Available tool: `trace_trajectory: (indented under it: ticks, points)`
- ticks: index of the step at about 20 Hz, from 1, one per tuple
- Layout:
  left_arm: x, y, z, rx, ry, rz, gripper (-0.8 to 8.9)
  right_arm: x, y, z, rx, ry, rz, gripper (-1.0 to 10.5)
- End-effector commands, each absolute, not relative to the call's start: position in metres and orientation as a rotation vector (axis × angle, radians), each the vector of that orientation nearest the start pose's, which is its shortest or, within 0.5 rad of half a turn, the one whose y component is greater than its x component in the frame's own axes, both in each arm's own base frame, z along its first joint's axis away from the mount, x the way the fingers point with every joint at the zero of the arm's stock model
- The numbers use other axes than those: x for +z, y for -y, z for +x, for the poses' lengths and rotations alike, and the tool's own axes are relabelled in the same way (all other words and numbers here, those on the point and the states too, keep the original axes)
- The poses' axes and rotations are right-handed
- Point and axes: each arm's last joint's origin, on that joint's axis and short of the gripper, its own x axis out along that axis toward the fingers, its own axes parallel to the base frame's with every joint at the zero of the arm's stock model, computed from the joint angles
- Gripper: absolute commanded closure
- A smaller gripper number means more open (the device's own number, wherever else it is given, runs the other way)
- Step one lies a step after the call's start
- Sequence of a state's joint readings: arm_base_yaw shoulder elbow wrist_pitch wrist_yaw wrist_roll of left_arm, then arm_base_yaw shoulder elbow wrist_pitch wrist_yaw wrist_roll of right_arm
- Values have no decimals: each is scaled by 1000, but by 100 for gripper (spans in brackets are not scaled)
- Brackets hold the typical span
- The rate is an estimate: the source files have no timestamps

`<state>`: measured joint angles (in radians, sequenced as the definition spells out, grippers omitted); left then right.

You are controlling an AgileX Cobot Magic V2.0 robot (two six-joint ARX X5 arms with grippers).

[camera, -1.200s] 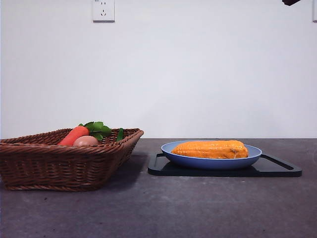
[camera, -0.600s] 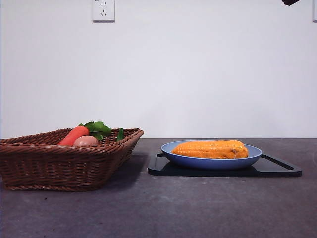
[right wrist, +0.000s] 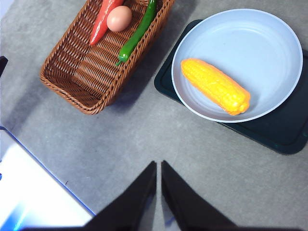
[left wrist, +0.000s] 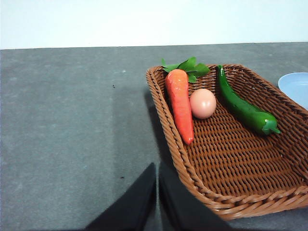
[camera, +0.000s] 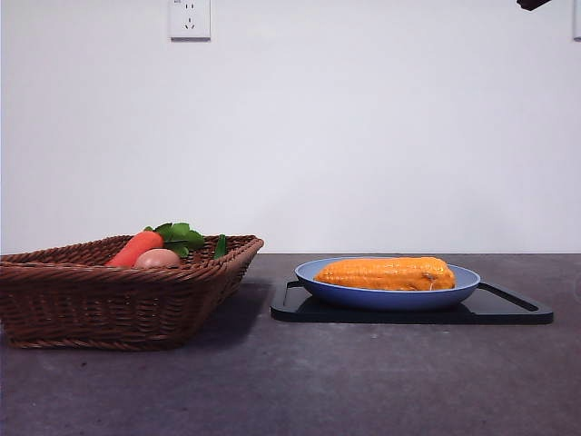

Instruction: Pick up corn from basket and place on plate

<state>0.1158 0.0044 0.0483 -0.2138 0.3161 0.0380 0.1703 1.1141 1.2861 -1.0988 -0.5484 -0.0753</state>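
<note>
Right wrist view: the corn (right wrist: 215, 85) lies flat inside the light-blue plate (right wrist: 269, 33), well out in front of my right claw (right wrist: 158, 166), which hangs high above bare tabletop (right wrist: 144, 130).
Corn: orange-yellow, ribbed, resting on the plate floor off-centre; in the front view its long axis runs across the picture, and nothing touches it.
Long axis: from my right claw's camera the cob runs on a slant, one end toward the basket side, the thicker end toward the black tray's (right wrist: 284, 130) far corner.
Plate: sits on the black tray, apart from the basket.
Basket: the brown wicker basket (right wrist: 72, 72) holds a carrot (left wrist: 180, 103), an egg (left wrist: 202, 103) and a green chili pepper (left wrist: 243, 108); no corn in it.
Right claw: jaws pressed together, holding nothing.
Left claw (left wrist: 157, 168): jaws also together, empty, hanging just outside the basket's braided rim.
Nearer arm: I judge my right one, since the whole plate is in its view while my left sees only the plate's edge.
Task state: I judge the placing done.
Next move: if any, I'd judge only parking both arms clear; a fresh grasp would mean closing across the cob's narrow width.
</note>
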Motion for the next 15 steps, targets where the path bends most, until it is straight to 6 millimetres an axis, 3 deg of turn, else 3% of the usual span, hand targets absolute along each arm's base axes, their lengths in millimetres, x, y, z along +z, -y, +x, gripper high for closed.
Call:
trace_trajectory:
  ticks: [1,5,9,11,15]
  points:
    - [150,-2,93,-203,-206,-10,806,372,-48,188,717,-860,53,945]
    - [150,-2,93,-202,-206,-10,806,378,-45,187,707,-766,-22,945]
    - [150,-2,93,-203,-206,-10,806,391,-29,171,618,-450,-130,945]
    - [150,-2,93,-202,-206,-10,806,380,-21,158,556,-301,-122,945]
    - [150,-2,93,-203,-206,-10,806,332,-7,132,426,-120,-139,945]
